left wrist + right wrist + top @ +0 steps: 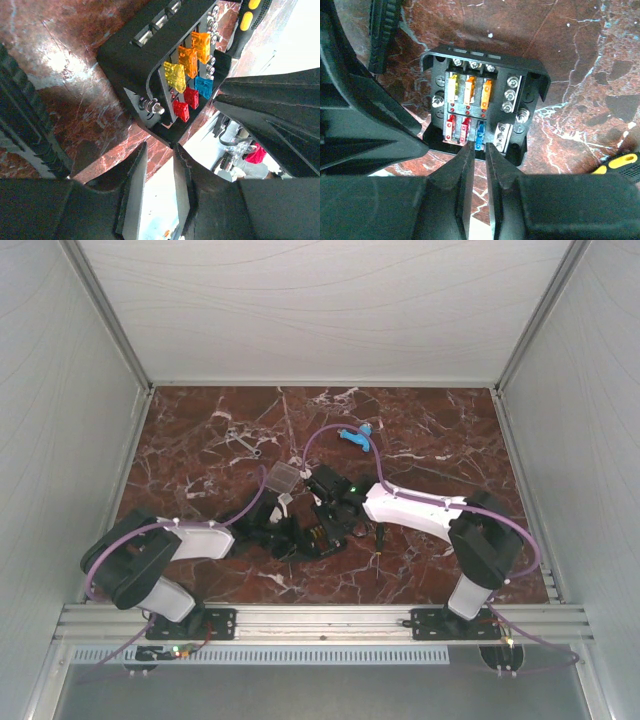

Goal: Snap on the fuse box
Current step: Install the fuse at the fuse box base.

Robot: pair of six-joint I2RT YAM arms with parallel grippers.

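The fuse box (318, 530) is a black open tray showing yellow, orange, red and blue fuses (470, 90). Its clear lid (283, 478) lies apart on the marble, just behind it. My left gripper (160, 147) has its tips narrowly apart, pinching the near corner of the fuse box (150, 55). My right gripper (479, 145) comes in from the other side. Its tips close on either side of the near end of the blue fuse (480, 134) in the fuse box (530, 75). In the top view both grippers (292, 530) (335, 512) meet over the box.
A yellow-and-black screwdriver handle (620, 165) lies right of the box, and a black ribbed handle (382, 35) lies behind it. A blue plastic piece (355, 437) and small metal tools (245, 445) lie farther back. White walls enclose the marble table (450, 430).
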